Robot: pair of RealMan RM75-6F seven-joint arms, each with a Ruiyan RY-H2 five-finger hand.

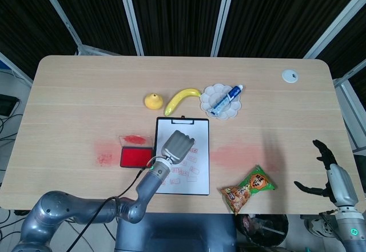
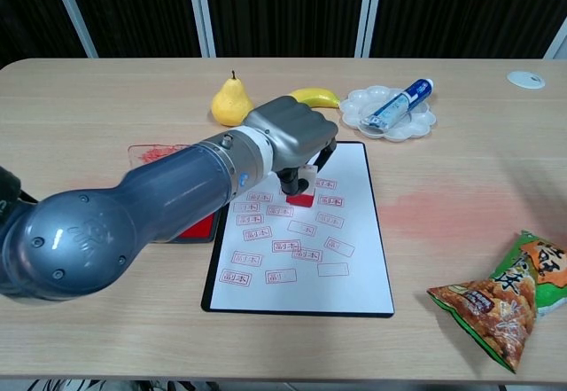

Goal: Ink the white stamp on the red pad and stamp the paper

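Note:
My left hand (image 2: 288, 141) (image 1: 176, 146) grips the white stamp (image 2: 304, 187), whose red base sits low over or on the paper (image 2: 341, 231). The paper lies on a black clipboard (image 1: 203, 127) and carries several red stamp marks. In the head view the hand hides the stamp. The red ink pad (image 1: 132, 158) lies left of the clipboard, its clear lid (image 2: 155, 153) open behind it; my forearm covers most of it in the chest view. My right hand (image 1: 326, 172) hovers over the table's right front corner, fingers spread, holding nothing.
A pear (image 2: 229, 100), a banana (image 2: 314, 97) and a white palette dish (image 2: 354, 105) with a tube (image 2: 400, 100) lie behind the clipboard. A snack bag (image 2: 503, 294) sits front right. A white disc (image 1: 290, 76) is at the far right corner.

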